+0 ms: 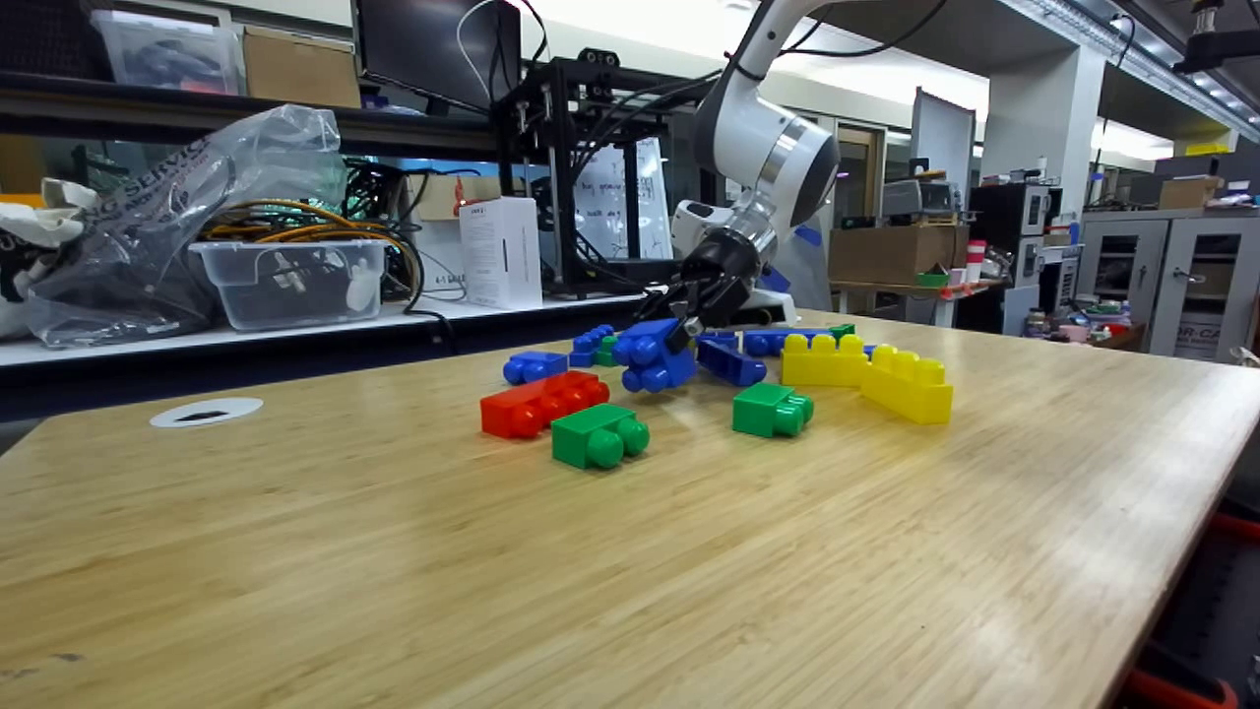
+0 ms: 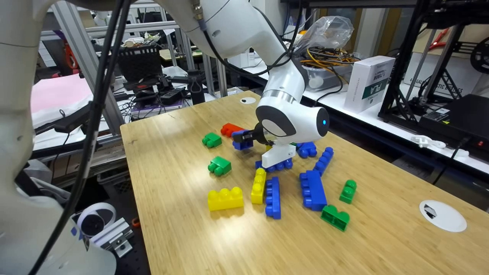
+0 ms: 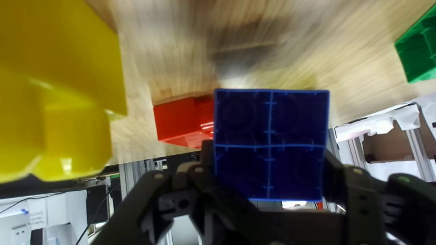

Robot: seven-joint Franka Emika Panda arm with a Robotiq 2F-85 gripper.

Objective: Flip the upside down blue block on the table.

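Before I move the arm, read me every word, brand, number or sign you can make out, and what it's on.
"SERVICE": clear plastic bag; letters before it unclear.
"PLA": green label on the white box.
"4-1 GAL", cut off: pale carton partly behind that box.
"OR-CA", cut off: something inside the grey cabinet.
Too small or blurred: the white box's other print, handwriting on the whiteboard.
Wrist view: nothing readable, the blue block included.

Dk blue block (image 1: 650, 362) held tilted abv lt wood table (image 1: 689, 551), hollow underside showing.
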